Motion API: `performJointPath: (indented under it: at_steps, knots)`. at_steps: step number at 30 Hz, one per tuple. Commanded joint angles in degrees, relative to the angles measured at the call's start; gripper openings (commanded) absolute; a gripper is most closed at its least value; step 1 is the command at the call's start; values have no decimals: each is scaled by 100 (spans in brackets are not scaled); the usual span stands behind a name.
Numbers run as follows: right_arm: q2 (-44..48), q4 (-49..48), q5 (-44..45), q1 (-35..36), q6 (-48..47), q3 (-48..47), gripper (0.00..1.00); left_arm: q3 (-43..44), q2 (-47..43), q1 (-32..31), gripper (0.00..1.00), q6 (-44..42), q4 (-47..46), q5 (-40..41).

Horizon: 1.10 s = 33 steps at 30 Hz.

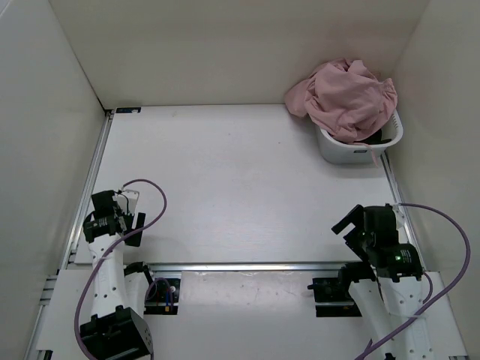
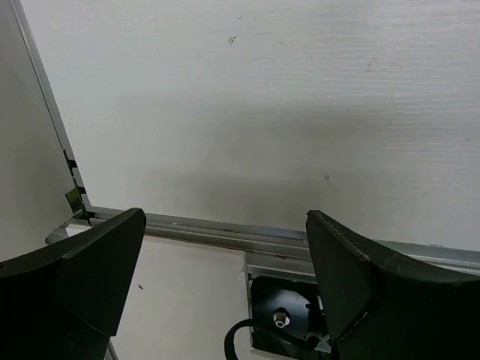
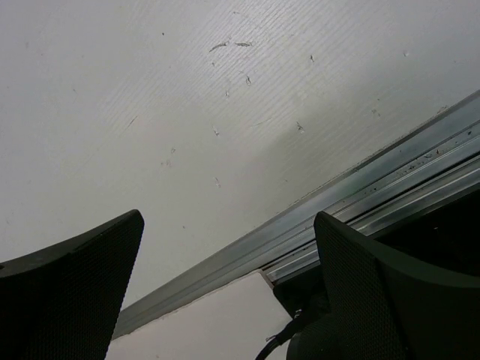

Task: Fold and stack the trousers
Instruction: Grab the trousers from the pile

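The dusty-pink trousers [image 1: 343, 97] lie bunched in a heap over a white laundry basket [image 1: 337, 150] at the far right corner of the table. My left gripper [image 1: 124, 211] rests low at the near left, open and empty; in the left wrist view [image 2: 225, 247] its two dark fingers stand wide apart over the table's near rail. My right gripper [image 1: 358, 223] rests at the near right, open and empty; the right wrist view [image 3: 229, 255] shows its fingers spread over bare table and the rail. Both grippers are far from the trousers.
White walls enclose the table [image 1: 225, 180] on the left, back and right. A metal rail [image 1: 247, 266] runs along the near edge, with the arms' black base mounts [image 1: 163, 294] on the near side of it. Something dark shows inside the basket under the pink cloth.
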<state>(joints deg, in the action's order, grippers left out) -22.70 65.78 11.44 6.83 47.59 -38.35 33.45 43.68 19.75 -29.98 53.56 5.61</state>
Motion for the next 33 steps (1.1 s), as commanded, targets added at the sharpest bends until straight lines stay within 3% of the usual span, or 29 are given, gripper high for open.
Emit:
performJointPath:
  at_steps: [1, 7, 12, 14, 15, 17, 18, 20, 23, 28, 30, 31, 32, 33]
  knots:
    - [-330, 402, 77, 29, -197, -128, 99, 73, 17, -24, 100, 70, 5, 55]
    - [-1990, -371, 595, 29, -1198, -1963, 99, 1214, 675, -24, 100, 124, -56, 2]
    - [-4336, -1320, 1202, -23, -2077, -4116, 99, 2524, 1800, -24, 100, 334, -109, 134]
    - [-5153, -1751, 1089, -102, -2516, -5328, 99, 3192, 2336, -24, 100, 475, -109, 256]
    - [-6062, -1753, 1088, -199, -2631, -5811, 99, 3403, 2495, -24, 100, 536, -109, 257]
    - [-7024, -1535, 1088, -418, -2632, -6935, 99, 3990, 2959, -129, 100, 712, -109, 257]
    - [-7969, -1455, 1088, -489, -2632, -8054, 99, 4159, 3101, -129, 100, 782, -109, 257]
    - [-9183, -1454, 800, -708, -2519, -9358, 99, 4493, 3487, -278, 100, 844, -47, 257]
    - [-10145, -2039, 597, -894, -2229, -9832, 99, 4617, 3988, -349, 100, 897, -117, 134]
    - [-10685, -2561, 596, -955, -2175, -9771, 98, 4618, 4780, -682, 100, 897, -250, 547]
    - [-10572, -2561, 666, -955, -2272, -9771, 83, 4618, 4886, -683, 100, 967, -381, 608]
    - [-10467, -2613, 745, -955, -2359, -9718, 67, 4618, 4939, -683, 100, 1054, -381, 556]
    - [-10344, -2718, 859, -903, -2430, -9518, 49, 4618, 5000, -683, 100, 1134, -381, 556]
    - [-10021, -2780, 860, -903, -2430, -9394, 18, 4618, 5001, -683, 100, 1187, -381, 556]
